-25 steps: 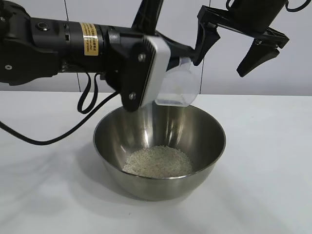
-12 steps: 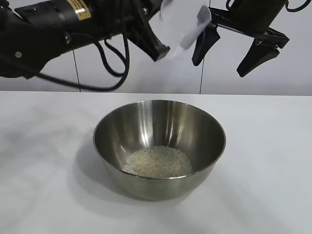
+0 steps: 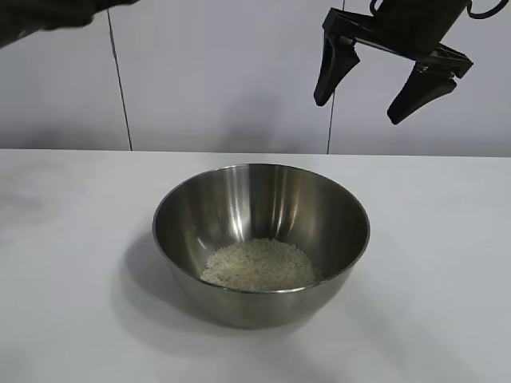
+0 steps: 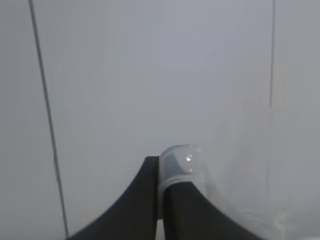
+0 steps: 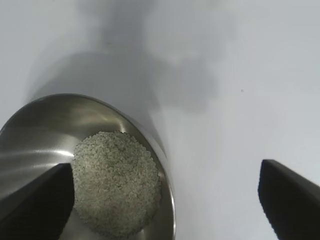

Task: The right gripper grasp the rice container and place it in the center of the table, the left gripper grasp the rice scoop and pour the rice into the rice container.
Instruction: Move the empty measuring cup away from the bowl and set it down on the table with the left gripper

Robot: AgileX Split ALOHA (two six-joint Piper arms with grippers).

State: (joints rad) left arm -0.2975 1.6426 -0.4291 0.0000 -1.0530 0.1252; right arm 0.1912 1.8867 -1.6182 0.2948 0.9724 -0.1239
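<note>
The rice container [image 3: 239, 195], a shiny steel bowl, stands on the white table [image 3: 435, 239] near its middle. A pale heap of rice [image 3: 259, 266] lies in its bottom. My right gripper [image 3: 356, 110] hangs open and empty high above the bowl's far right rim. In the right wrist view the gripper [image 5: 162, 200] looks down on the bowl [image 5: 35, 125] and the rice [image 5: 115, 180]. Only a dark bit of my left arm [image 3: 40, 14] shows at the exterior view's top left corner. In the left wrist view my left gripper [image 4: 161, 172] is shut on the clear rice scoop [image 4: 185, 162], facing the wall.
A pale panelled wall [image 3: 223, 72] with thin vertical seams stands behind the table. White tabletop lies on both sides of the bowl and in front of it.
My left arm has moved the scoop away from above the bowl, to the left, almost out of the exterior view. The right gripper, bowl and rice have not moved.
</note>
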